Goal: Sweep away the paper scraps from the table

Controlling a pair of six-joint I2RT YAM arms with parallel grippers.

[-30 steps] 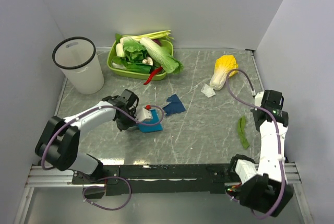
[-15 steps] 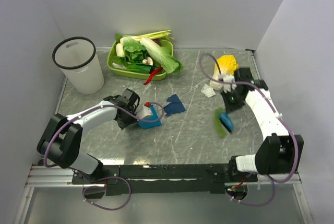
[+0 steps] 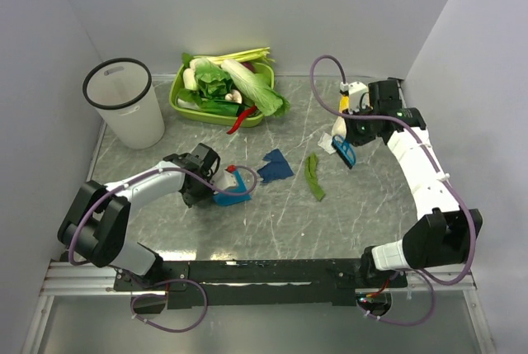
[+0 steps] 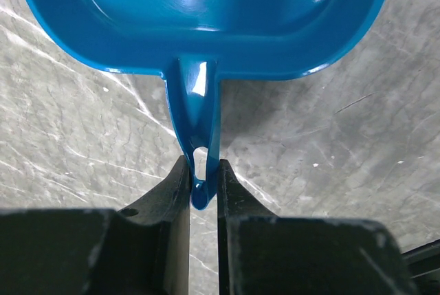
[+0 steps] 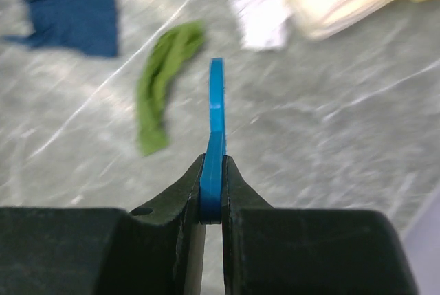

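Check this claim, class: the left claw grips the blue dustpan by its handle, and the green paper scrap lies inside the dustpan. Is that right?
Not quite. The left claw does grip the dustpan by its handle, but the green scrap lies on the table, outside the dustpan, as the top view shows.

Glossy blue plastic dustpan (image 4: 206, 13), smooth marble-patterned table (image 3: 272, 214) (faint sheen), matt crumpled paper scraps (image 3: 275, 166), matt black gripper fingers (image 4: 172, 202), smooth thin blue plastic tool (image 5: 216, 109), translucent white plastic bin (image 3: 136, 119)
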